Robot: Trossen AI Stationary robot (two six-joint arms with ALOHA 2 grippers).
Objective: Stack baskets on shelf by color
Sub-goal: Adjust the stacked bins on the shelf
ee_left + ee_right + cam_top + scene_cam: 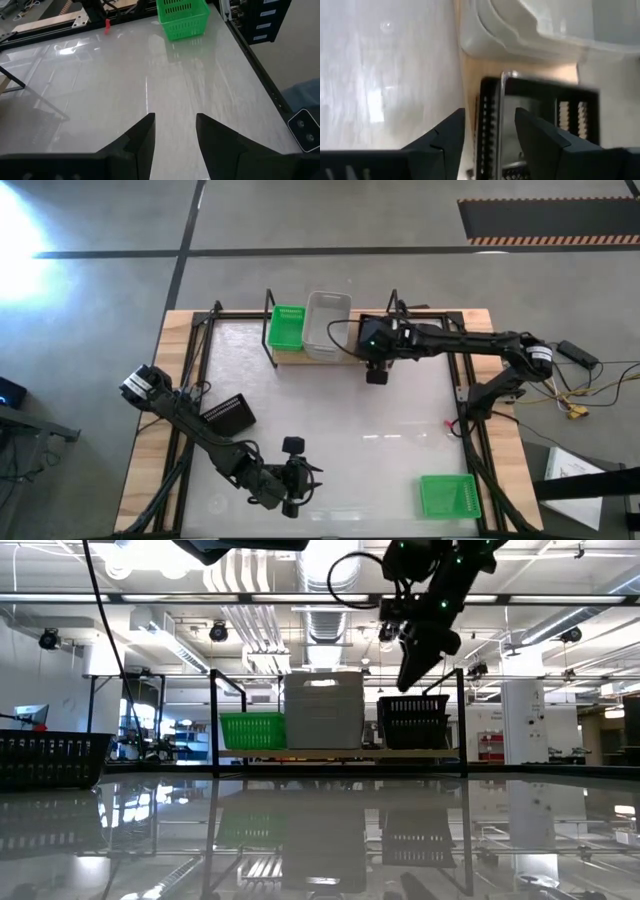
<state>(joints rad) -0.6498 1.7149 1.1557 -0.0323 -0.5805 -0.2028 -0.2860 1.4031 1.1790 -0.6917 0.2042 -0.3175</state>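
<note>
The shelf [340,753] stands at the table's far edge and carries a green basket [252,730], a white basket [323,710] and a black basket [412,722] side by side on its plank. My right gripper [410,675] hovers open just above the black basket [540,125], with a gap between fingertips and rim in the low view. My left gripper [175,130] is open over bare tabletop near the near edge [308,478], facing a second green basket [182,17]. Another black basket [228,413] sits on the table's left side.
The second green basket [449,496] rests on its base at the table's near right corner. Black frame rails [470,430] run along the table's left and right sides. The middle of the white tabletop [350,420] holds no objects. Cables lie beyond the right edge.
</note>
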